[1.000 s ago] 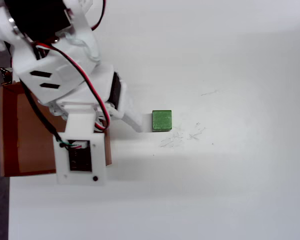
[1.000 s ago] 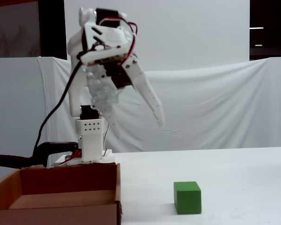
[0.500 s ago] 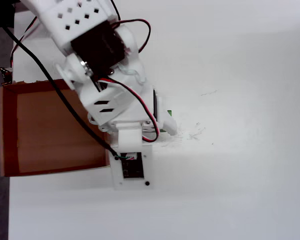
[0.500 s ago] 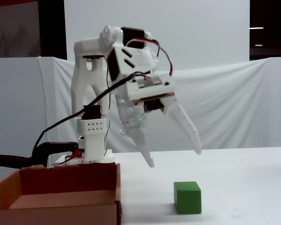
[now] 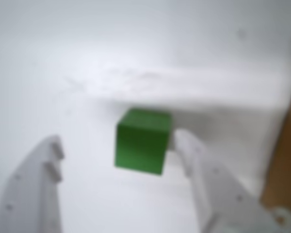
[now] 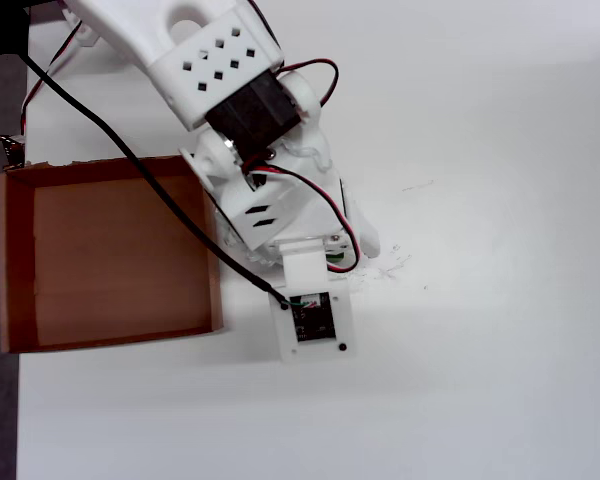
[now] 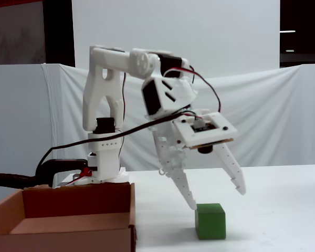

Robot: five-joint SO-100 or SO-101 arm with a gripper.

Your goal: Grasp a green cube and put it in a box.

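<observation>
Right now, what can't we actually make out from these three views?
- Green cube: hidden in the overhead view, under the arm and wrist camera mount.
- Finger-to-cube contact: the wrist view is blurred; one finger looks close to the cube, touching or not is unclear.
- Box: only a brown sliver at the wrist view's right edge; cut off by the fixed view's lower left edge.
- Gripper fingertips: covered by the arm in the overhead view.
</observation>
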